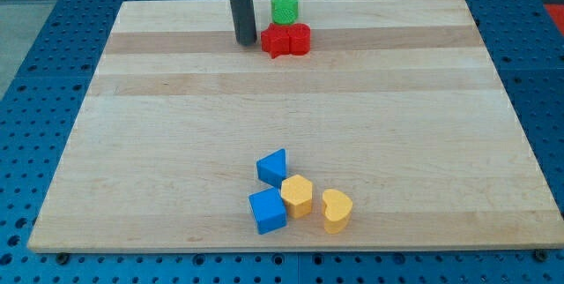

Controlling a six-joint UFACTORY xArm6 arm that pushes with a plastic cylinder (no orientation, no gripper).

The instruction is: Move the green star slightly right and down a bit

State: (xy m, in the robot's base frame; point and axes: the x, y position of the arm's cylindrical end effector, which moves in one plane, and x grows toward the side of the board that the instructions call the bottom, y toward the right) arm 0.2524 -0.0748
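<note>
The green star (285,10) sits near the view's top edge of the wooden board (159,143), just above two red blocks, a red star (275,42) and a red block (299,39), which touch each other. The green star touches the red blocks from above. My tip (246,42) is the lower end of the dark rod, on the board just left of the red star and to the lower left of the green star, a small gap away from both.
Near the view's bottom middle lies a cluster: a blue triangle (273,167), a blue cube (267,211), a yellow hexagon-like block (298,196) and a yellow heart (337,210). Blue perforated table surrounds the board.
</note>
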